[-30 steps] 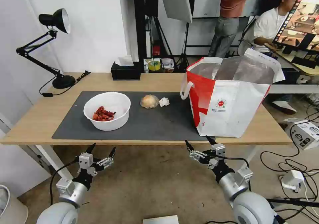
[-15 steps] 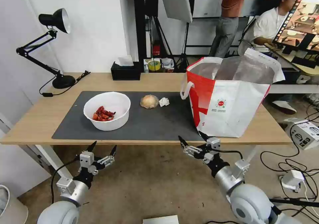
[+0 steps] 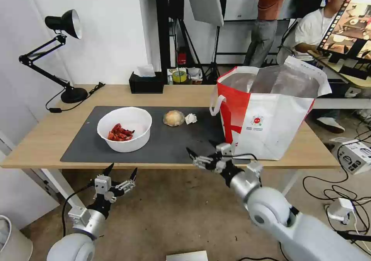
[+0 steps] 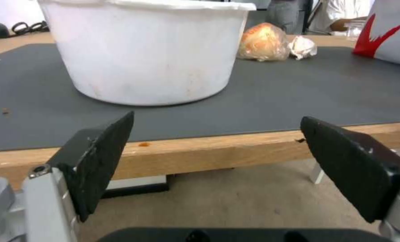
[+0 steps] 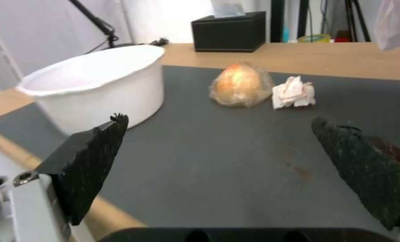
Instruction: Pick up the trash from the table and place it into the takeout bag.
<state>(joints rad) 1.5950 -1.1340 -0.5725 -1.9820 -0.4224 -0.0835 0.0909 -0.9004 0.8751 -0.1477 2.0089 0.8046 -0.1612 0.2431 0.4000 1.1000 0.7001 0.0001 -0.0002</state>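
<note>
Head view: the right tool [image 3: 201, 152], fingers apart, hangs over the tabletop's [image 3: 46, 145] front edge, beside the bag [image 3: 266, 114]. The left tool [image 3: 120, 174], also spread, sits below the edge.

Right wrist view: bowl [image 5: 97, 84], wrapped ball [image 5: 241, 84] and tissue [image 5: 294, 91] lie ahead.

No lettering can be read anywhere. The takeout bag [image 3: 270, 114], at about 3 o'clock on the worktop [image 3: 46, 145], carries a small round red logo [image 3: 256, 120] on its white front with tiny print beneath it, too small to make out.
</note>
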